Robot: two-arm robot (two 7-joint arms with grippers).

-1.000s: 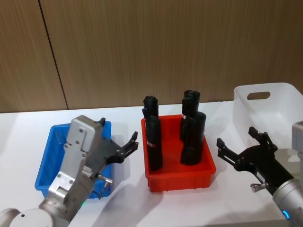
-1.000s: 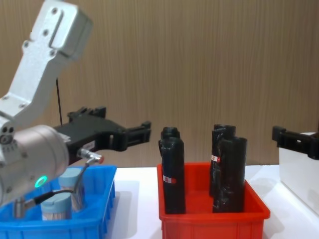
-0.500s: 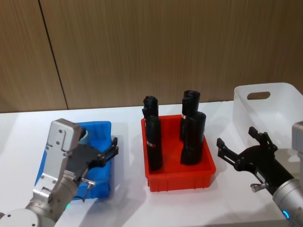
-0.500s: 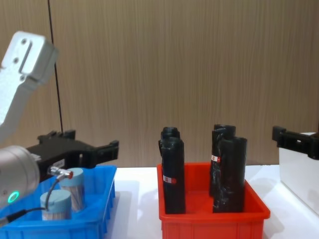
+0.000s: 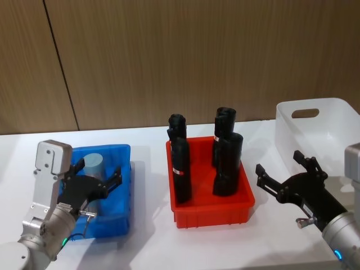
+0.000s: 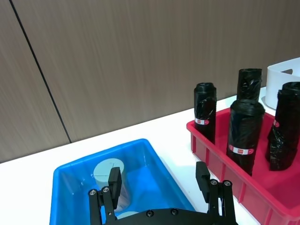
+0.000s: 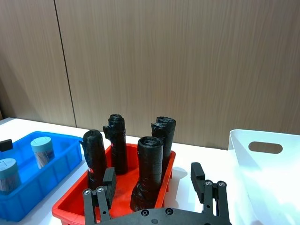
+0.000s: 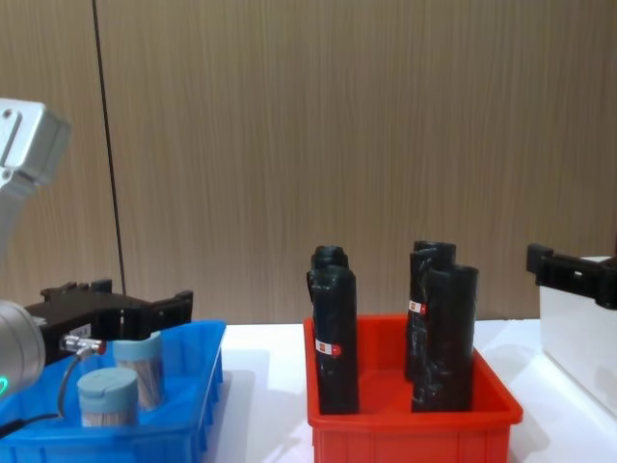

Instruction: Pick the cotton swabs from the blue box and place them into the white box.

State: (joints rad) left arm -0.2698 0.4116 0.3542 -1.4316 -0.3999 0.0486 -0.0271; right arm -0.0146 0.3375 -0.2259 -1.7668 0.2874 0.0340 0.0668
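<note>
The blue box (image 5: pixel 122 151) sits at the table's left with two cotton swabs tubs standing in it, one nearer (image 8: pixel 108 395) and one behind (image 8: pixel 143 368). My left gripper (image 5: pixel 99 169) hovers open over the box, its fingers straddling the rear tub (image 6: pixel 108 170) from above without touching. That gripper (image 6: pixel 158 180) holds nothing. The white box (image 5: pixel 337 108) stands at the far right. My right gripper (image 5: pixel 287 175) waits open just left of it, above the table, with nothing in it.
A red bin (image 5: pixel 214 211) with several tall black rolls (image 5: pixel 228 164) stands between the blue and white boxes. A wooden wall backs the table. Bare white tabletop lies in front of the bins.
My left gripper has swung left and downward, from beside the red bin to above the blue box. The right arm has stayed still.
</note>
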